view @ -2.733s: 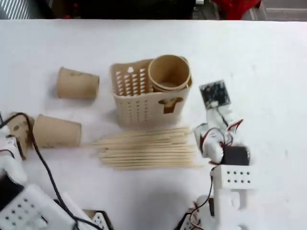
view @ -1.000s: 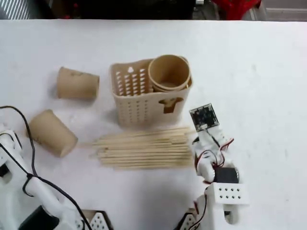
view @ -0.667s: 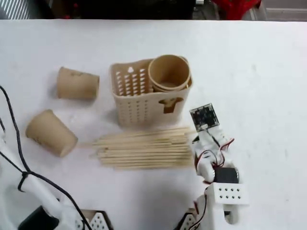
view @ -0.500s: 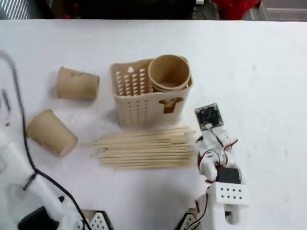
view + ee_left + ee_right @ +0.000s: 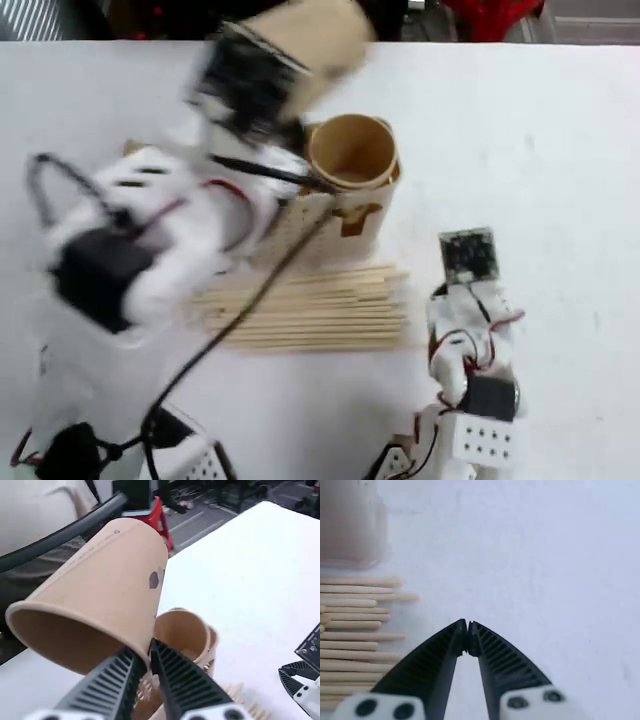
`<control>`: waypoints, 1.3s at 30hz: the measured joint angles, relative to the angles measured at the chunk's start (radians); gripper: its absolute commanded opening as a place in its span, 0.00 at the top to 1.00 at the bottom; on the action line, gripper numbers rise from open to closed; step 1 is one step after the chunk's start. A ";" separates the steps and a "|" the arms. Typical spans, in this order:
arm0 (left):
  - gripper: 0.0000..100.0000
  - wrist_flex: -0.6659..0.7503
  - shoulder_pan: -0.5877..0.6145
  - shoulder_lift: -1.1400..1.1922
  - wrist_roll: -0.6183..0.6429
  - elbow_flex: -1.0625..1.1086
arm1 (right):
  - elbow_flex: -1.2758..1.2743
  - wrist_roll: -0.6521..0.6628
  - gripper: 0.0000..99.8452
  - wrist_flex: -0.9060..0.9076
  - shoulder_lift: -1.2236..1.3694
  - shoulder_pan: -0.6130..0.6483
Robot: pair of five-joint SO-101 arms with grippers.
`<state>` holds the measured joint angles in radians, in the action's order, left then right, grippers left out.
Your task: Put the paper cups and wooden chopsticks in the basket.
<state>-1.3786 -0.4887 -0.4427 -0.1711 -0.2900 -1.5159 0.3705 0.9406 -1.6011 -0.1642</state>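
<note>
While you are watching from above, your left arm (image 5: 150, 235) is holding a paper cup (image 5: 305, 40) high over the far-left side of the basket (image 5: 340, 240); nested cups (image 5: 352, 152) are filling its right half, and open table (image 5: 540, 130) is lying right and far. From the left wrist, the left gripper (image 5: 148, 656) is pinching the cup's thin rim wall: light, easily crushed, so squeeze gently. From the right wrist, the right gripper (image 5: 466, 639) is resting closed, empty, beside the right ends of the chopsticks (image 5: 355, 625).
</note>
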 measured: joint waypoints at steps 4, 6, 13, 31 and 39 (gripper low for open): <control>0.98 0.077 -0.046 0.084 0.002 0.068 | -0.138 0.087 0.98 0.020 -0.166 -0.026; 0.98 0.071 -0.052 0.158 0.003 0.064 | -0.143 0.114 0.98 0.020 -0.175 -0.026; 0.98 -0.259 -0.052 0.396 0.041 -0.213 | -0.150 0.130 0.98 0.006 -0.170 0.000; 0.98 -0.410 0.009 0.413 -0.086 -0.281 | -0.152 0.130 0.98 0.006 -0.170 -0.002; 0.98 -0.410 0.023 0.353 -0.150 -0.256 | -0.152 0.133 0.98 0.006 -0.170 -0.002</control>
<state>-1.7883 -0.4657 -0.0898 -0.3214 -0.5462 -1.6678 0.5040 0.9467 -1.7714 -0.1657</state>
